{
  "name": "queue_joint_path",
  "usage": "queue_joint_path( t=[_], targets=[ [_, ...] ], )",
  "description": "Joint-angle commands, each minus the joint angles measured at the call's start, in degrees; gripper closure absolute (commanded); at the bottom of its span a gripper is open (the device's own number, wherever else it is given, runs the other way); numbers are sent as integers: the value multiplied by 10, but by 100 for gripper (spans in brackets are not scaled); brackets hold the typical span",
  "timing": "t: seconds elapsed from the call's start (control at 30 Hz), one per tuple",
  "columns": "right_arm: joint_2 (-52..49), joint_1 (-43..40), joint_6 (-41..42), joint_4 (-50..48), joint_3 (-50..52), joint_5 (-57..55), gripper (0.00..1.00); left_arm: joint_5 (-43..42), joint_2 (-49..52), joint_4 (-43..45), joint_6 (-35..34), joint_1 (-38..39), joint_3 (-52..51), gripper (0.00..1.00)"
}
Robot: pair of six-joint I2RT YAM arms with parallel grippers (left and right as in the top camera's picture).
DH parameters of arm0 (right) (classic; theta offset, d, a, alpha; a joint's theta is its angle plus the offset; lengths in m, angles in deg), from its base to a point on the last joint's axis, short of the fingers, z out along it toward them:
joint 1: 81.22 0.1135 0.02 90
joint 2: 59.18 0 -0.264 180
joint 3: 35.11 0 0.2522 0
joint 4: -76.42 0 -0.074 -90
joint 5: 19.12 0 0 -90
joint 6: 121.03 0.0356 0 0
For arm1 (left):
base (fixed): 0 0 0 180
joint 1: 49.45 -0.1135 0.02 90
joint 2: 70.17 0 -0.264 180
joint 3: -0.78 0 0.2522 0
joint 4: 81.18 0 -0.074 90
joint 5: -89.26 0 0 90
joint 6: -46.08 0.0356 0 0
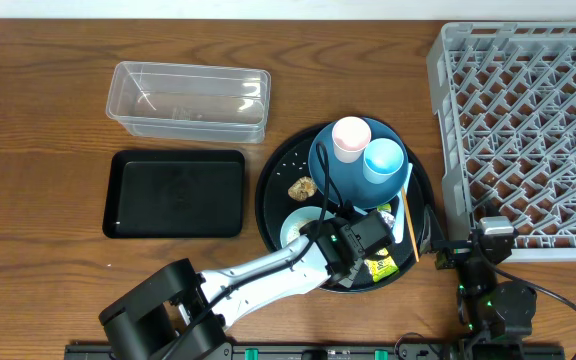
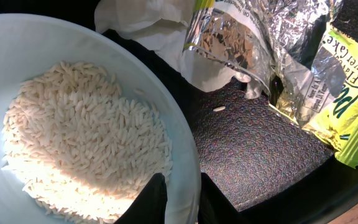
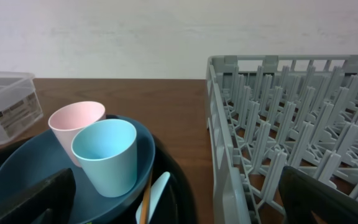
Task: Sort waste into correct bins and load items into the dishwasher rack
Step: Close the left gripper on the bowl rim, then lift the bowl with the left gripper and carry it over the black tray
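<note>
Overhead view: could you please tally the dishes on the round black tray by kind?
Cups: 2 (pink cup, light blue cup)
Plates: 1 (dark blue plate)
Bowls: 1 (light blue bowl)
Spoons: 1 (pale blue spoon)
Chopsticks: 1 (wooden chopstick)
Total: 6

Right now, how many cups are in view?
2. The pinkish-white cup and the light blue cup stand upright side by side on the dark blue plate. The left arm covers part of the round tray, so another could be hidden.
</note>
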State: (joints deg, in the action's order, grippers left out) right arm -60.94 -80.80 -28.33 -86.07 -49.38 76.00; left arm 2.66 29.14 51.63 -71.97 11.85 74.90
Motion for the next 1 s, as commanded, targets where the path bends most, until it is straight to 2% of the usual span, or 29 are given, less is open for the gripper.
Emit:
queue_joint_path(
  t=[0.0, 0.1, 0.23, 0.73, 0.97],
  targets=[
    [0, -4, -6, 1, 2, -4, 1, 10, 7, -3, 6, 2, -3, 81],
    [0, -4, -6, 1, 2, -4, 1, 10, 7, -3, 6, 2, -2, 81],
    [0, -4, -6, 1, 2, -4, 1, 16, 7, -3, 6, 2, -2, 94],
    [0, -4, -6, 1, 2, -4, 1, 24, 2, -11, 6, 1, -2, 94],
    [0, -4, -6, 1, 2, -4, 1, 63, -13, -49, 6, 0, 12, 94]
  ],
)
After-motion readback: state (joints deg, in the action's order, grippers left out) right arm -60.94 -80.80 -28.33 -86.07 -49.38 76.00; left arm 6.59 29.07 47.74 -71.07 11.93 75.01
